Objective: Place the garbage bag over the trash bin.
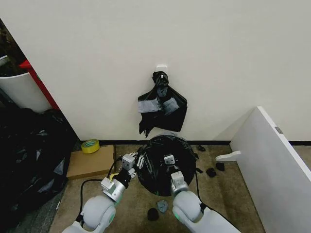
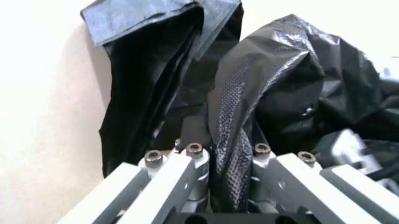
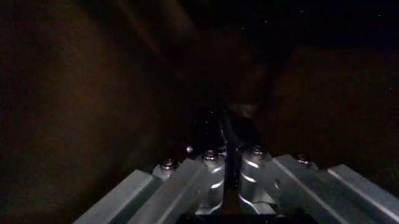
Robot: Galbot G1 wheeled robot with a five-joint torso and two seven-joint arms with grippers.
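Both arms reach forward and down to the floor-standing trash bin [image 1: 163, 191], draped in the garbage bag [image 1: 163, 160]. Left claw [image 1: 134, 160] pinches a bag fold at the rim; right claw [image 1: 170, 160], pressed together, sits inside the dark bag.

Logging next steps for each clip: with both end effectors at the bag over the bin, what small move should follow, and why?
Probably spread the two end effectors apart to stretch the garbage bag mouth. The left end effector is shut on a twisted fold of bag, the right end effector sits inside the dark plastic, and the bag already drapes over the trash bin, whose white wall is hidden.
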